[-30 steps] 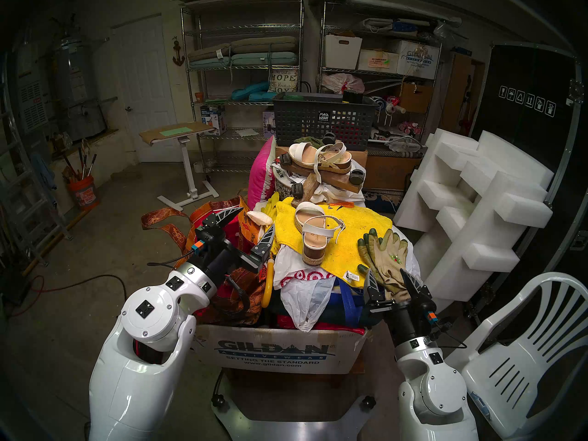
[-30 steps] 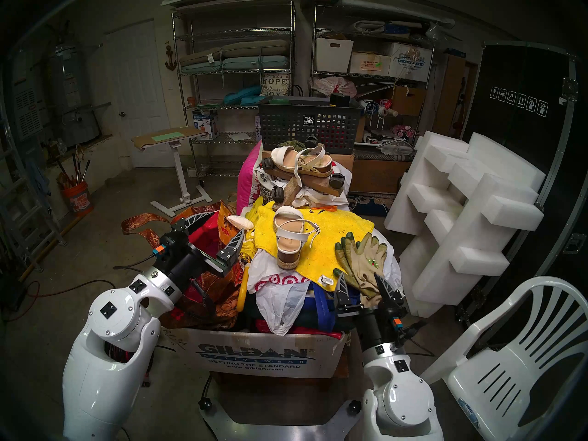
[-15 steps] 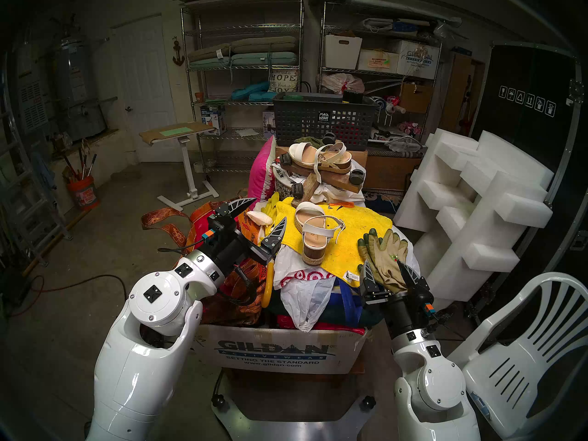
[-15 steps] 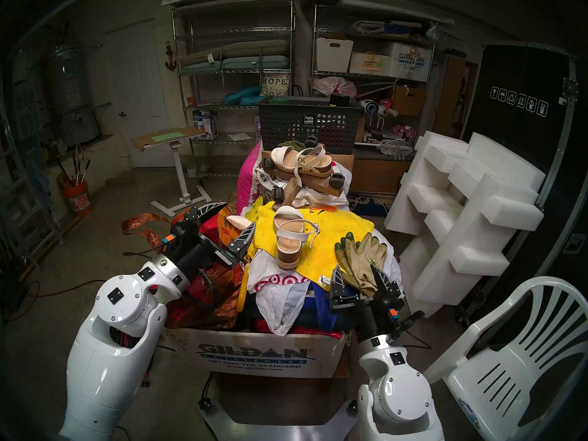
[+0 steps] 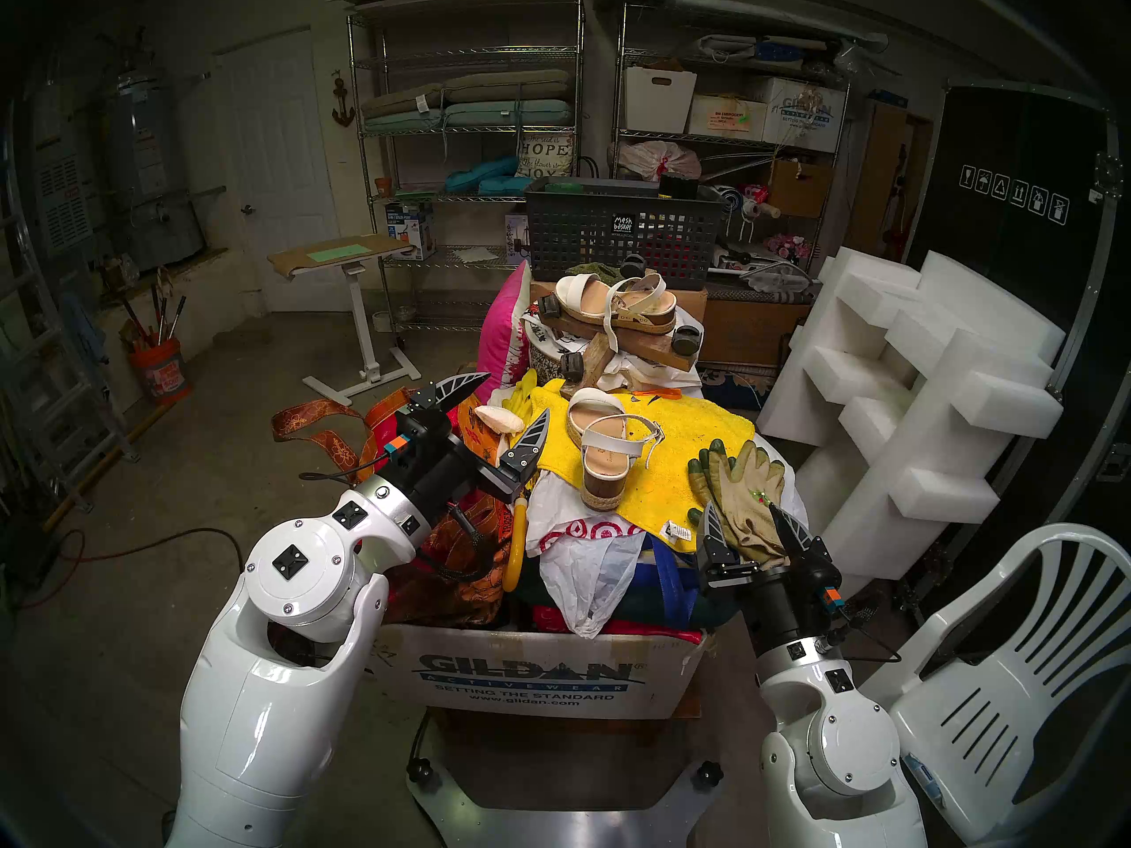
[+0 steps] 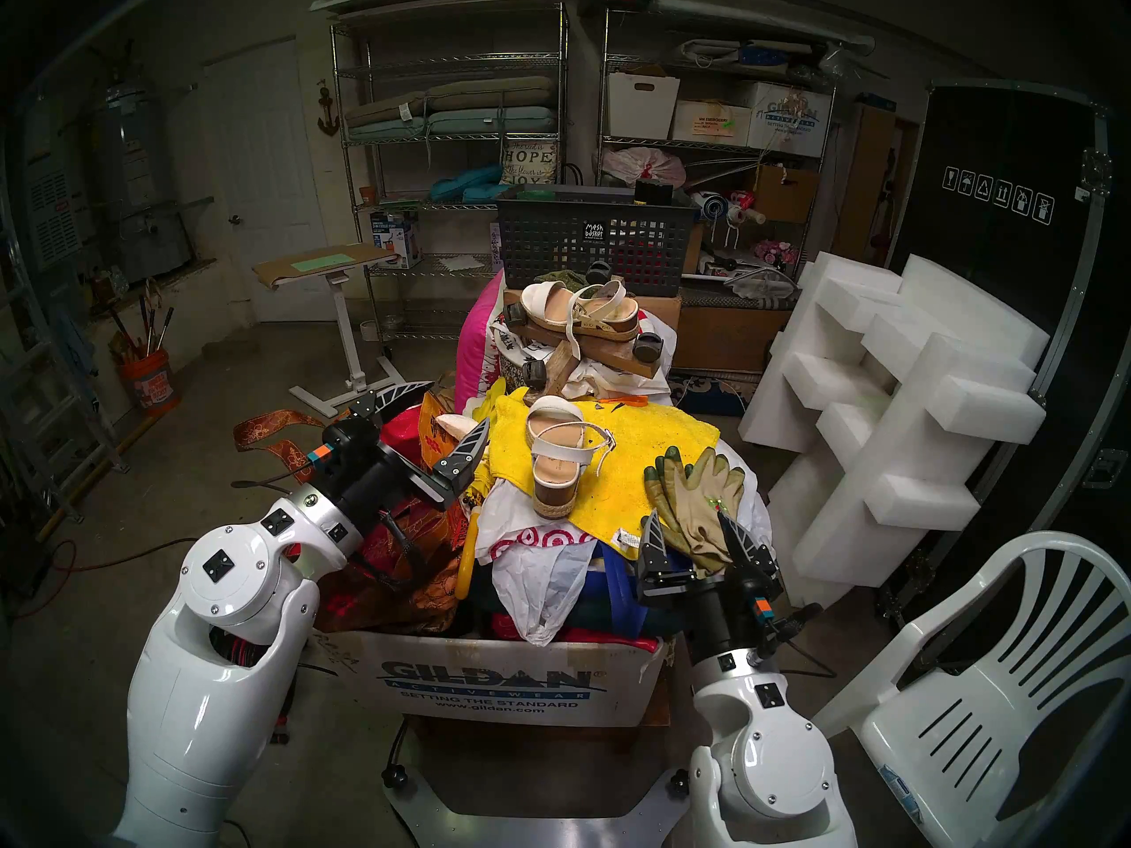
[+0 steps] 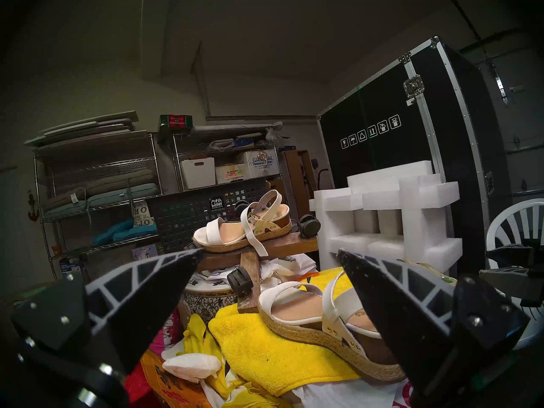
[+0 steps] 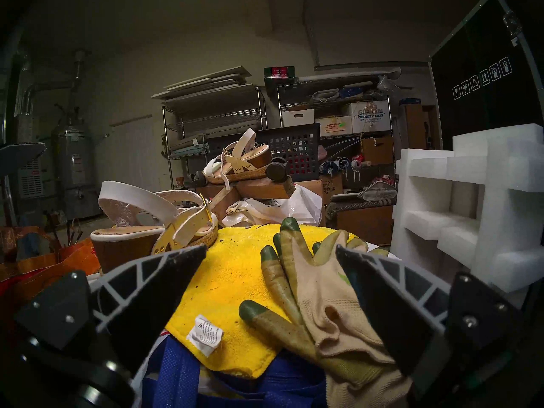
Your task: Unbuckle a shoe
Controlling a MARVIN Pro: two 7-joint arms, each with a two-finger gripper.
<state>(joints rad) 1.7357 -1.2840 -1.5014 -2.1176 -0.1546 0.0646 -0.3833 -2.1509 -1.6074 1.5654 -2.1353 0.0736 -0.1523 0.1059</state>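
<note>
- Both arms rose slightly; left gripper [image 5: 513, 396] nearer sandal [image 5: 603, 446], both grippers wide, empty.
- Right gripper [image 5: 750, 522] flanked gloves [image 5: 737, 492].
- Box [image 5: 532, 675] read "GILDAN ACTIVEWEAR".

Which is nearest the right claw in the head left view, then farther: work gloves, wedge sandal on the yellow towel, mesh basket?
1. Work gloves: just ahead of the open right claw, cuffs between its fingers.
2. Wedge sandal: ahead, to its left, mid-towel.
3. Mesh basket: far back, behind the pile.
</note>
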